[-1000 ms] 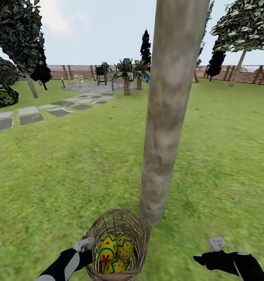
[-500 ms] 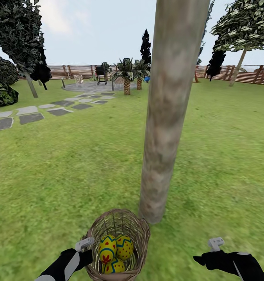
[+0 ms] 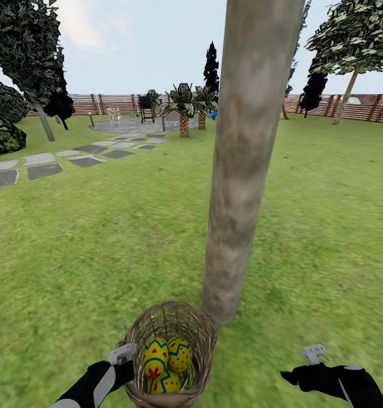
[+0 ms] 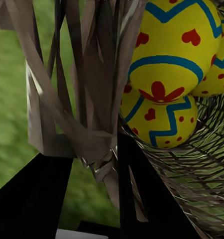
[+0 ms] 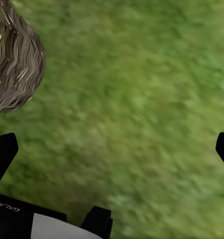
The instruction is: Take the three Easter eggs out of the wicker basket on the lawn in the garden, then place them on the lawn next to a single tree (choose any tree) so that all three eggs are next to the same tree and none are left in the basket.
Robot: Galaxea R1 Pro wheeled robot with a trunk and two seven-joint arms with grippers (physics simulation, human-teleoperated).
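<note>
While the left gripper (image 4: 99,164) is clamping its dark fingers (image 4: 142,194) on the woven wall of the wicker basket (image 3: 171,354), one finger outside and one inside, the grip is resting on only a thin bunch of wicker strands. That is the weak spot, in my judgement: the lattice could flex or slide between the fingers, and the basket could tip or drop. All three Easter eggs (image 3: 167,360) are sitting loose inside it, piled against one another, so a tilt toward the rim would probably send them rolling out across the lawn (image 3: 89,238) in different directions.

The basket itself is held up off the lawn in front of me, with the trunk standing farther off beyond it. A swing of the arm could knock the wicker against the bark and jolt the eggs.

The right gripper (image 5: 112,149) is hanging over bare grass with its fingers spread wide apart and holding nothing. Reaching into the narrow basket from there, it may collide with the rim or the left arm.
</note>
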